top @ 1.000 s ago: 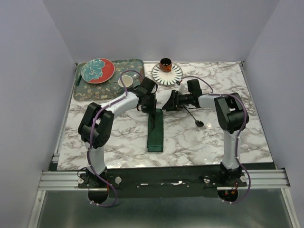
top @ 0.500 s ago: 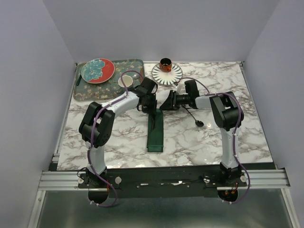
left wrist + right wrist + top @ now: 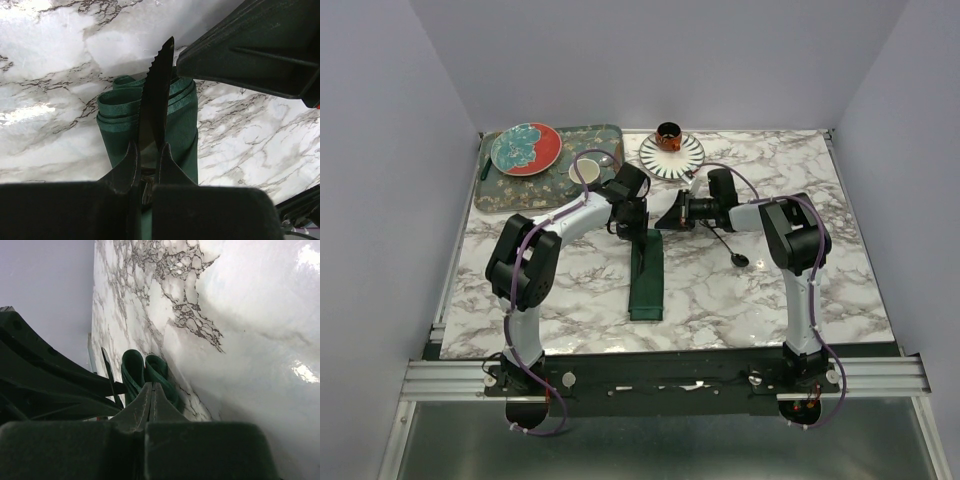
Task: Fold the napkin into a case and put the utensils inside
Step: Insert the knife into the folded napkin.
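The napkin lies folded as a long narrow dark green case (image 3: 647, 280) mid-table, its far end open in two loops (image 3: 134, 370). My left gripper (image 3: 149, 147) is shut on the black serrated knife (image 3: 156, 95), whose blade points over the case's (image 3: 182, 125) open end. My right gripper (image 3: 151, 386) is shut at that same end, its tips empty beside the loops. From above, both grippers meet at the case's far end, left (image 3: 638, 225) and right (image 3: 665, 222). The other black utensil (image 3: 728, 247) lies on the marble right of the case.
A patterned tray (image 3: 610, 135) at the back left carries a red plate with a teal pattern (image 3: 525, 148) and a pale cup (image 3: 585, 172). A striped saucer (image 3: 685, 158) with a small orange cup (image 3: 668, 133) stands just behind the grippers.
My right gripper has shifted a little left to the case's open end and closed from open to shut. The left gripper has kept still with the knife.
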Action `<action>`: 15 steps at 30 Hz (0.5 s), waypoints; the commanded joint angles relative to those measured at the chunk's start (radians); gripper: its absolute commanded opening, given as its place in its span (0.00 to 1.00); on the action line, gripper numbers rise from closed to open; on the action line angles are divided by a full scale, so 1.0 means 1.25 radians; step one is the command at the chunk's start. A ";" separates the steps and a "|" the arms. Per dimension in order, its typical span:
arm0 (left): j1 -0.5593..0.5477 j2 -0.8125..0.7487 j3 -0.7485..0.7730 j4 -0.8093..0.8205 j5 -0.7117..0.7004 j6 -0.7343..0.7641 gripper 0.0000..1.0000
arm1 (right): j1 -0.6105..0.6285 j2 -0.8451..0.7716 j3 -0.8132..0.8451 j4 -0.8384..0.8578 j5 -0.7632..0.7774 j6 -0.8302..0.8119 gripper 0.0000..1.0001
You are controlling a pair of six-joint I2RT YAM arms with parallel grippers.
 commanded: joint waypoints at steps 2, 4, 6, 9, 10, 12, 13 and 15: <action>0.003 -0.039 -0.012 -0.012 0.025 0.009 0.00 | 0.006 0.000 0.008 0.026 -0.018 0.014 0.03; 0.003 -0.038 -0.012 -0.012 0.027 0.011 0.00 | 0.006 0.012 0.025 0.005 -0.038 0.007 0.34; 0.003 -0.033 -0.010 -0.010 0.023 0.013 0.00 | 0.007 0.011 0.028 -0.018 -0.037 -0.014 0.62; 0.005 -0.029 -0.011 -0.008 0.020 0.015 0.00 | 0.006 0.014 0.031 -0.046 -0.049 -0.031 0.73; 0.006 -0.028 -0.011 -0.007 0.020 0.014 0.00 | 0.006 0.012 0.030 -0.057 -0.049 -0.042 0.75; 0.006 -0.026 -0.011 -0.007 0.020 0.015 0.00 | 0.006 0.004 0.012 -0.081 -0.044 -0.056 0.83; 0.006 -0.025 -0.010 -0.007 0.021 0.017 0.00 | 0.007 -0.001 0.002 -0.088 -0.031 -0.070 0.83; 0.008 -0.023 -0.010 -0.004 0.020 0.017 0.00 | 0.007 -0.012 -0.018 -0.108 -0.027 -0.079 0.79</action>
